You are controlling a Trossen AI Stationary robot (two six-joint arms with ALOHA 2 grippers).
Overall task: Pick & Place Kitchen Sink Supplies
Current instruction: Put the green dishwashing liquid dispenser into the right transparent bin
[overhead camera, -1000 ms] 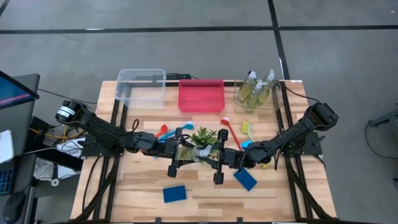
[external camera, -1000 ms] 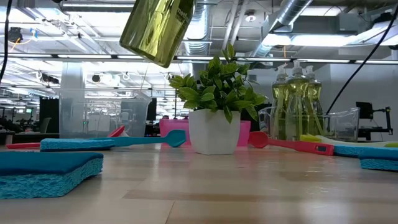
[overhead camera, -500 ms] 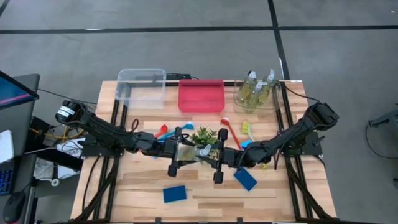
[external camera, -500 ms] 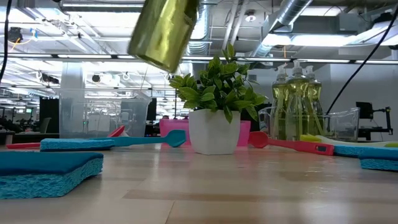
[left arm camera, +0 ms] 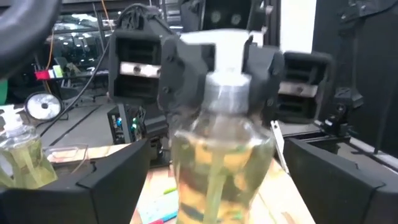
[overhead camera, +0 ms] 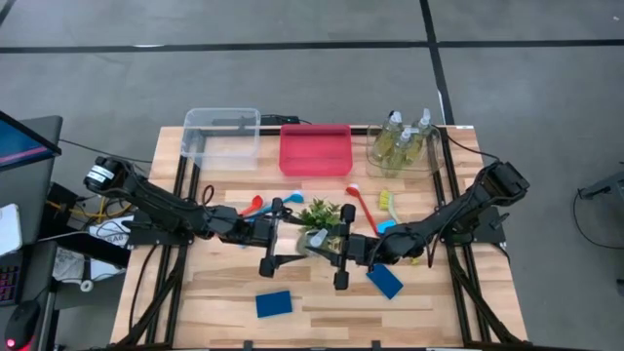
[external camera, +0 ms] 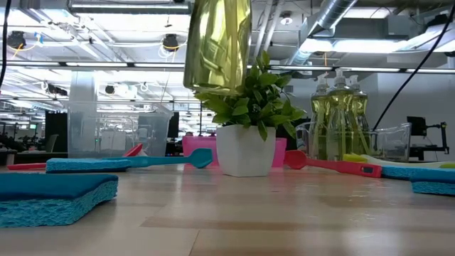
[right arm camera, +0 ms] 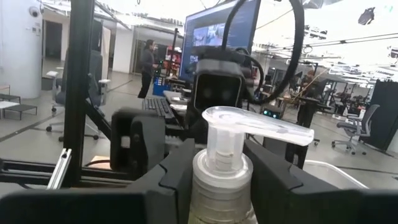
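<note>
- My left gripper and my right gripper meet over the middle of the wooden table, just in front of the small leafy green plant in its white pot.
- Between them, held clear of the table, is a small clear pump bottle of yellow-green liquid — in the low view its body hangs above the plant.
- My left fingers stand on either side of the bottle's body; whether they press it, I cannot tell.
- My right fingers are closed against the bottle's neck under the white pump head.
- Three more pump bottles stand in the clear bin at the far right.
- Flat blue rectangular sponges lie at the near edge and near right.
- The pink bin and a second clear bin stand along the far edge.
</note>
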